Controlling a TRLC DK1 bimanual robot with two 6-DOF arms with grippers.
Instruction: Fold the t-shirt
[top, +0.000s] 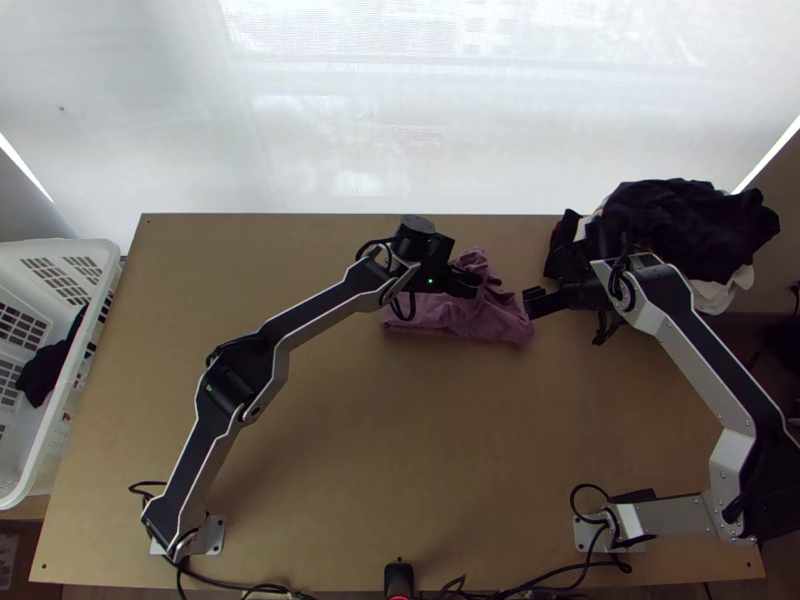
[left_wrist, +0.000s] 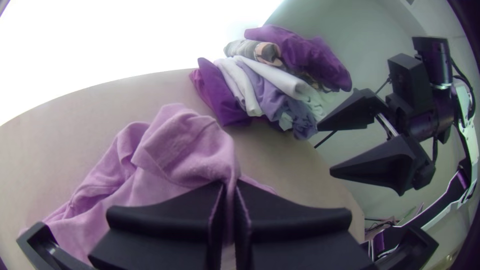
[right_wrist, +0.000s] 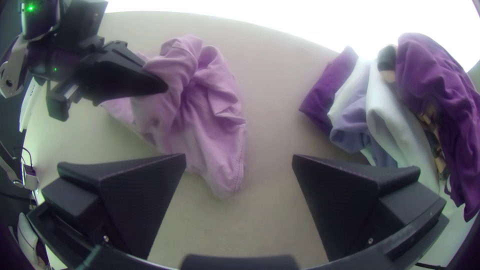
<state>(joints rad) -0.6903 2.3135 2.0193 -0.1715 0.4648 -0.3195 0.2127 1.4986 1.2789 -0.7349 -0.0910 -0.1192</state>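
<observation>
At the far left of the top view is a white basket (top: 62, 405) with some dark cloth (top: 42, 372) in it. That is not part of this job.

Next comes the left gripper (top: 472, 284), just above the middle of the top view. Its fingers are closed tight with a bit of cloth pinched between them. The cloth is all wrinkly there, so it is hard to be sure which part of the shirt it has.

The pink-purple t-shirt (top: 455, 318) is on the table (top: 350, 450), a bit above the middle of the top view. It is in a bunched-up heap. One side has a seam, but the shirt is not spread flat, and there is no neat fold to see.

Just to the right of the shirt is the right gripper (right_wrist: 240, 157). Its fingers are wide apart with nothing held, and they are near the shirt's end.

At the upper right of the top view sits a big pile of clothes (top: 690, 230), only a little apart from the shirt.

So the job looks like it is only at the start. One gripper having hold of the shirt is the part that is done. Opening it up, making it flat and smooth, tucking in the sleeves and folding it small all look left to do.
</observation>
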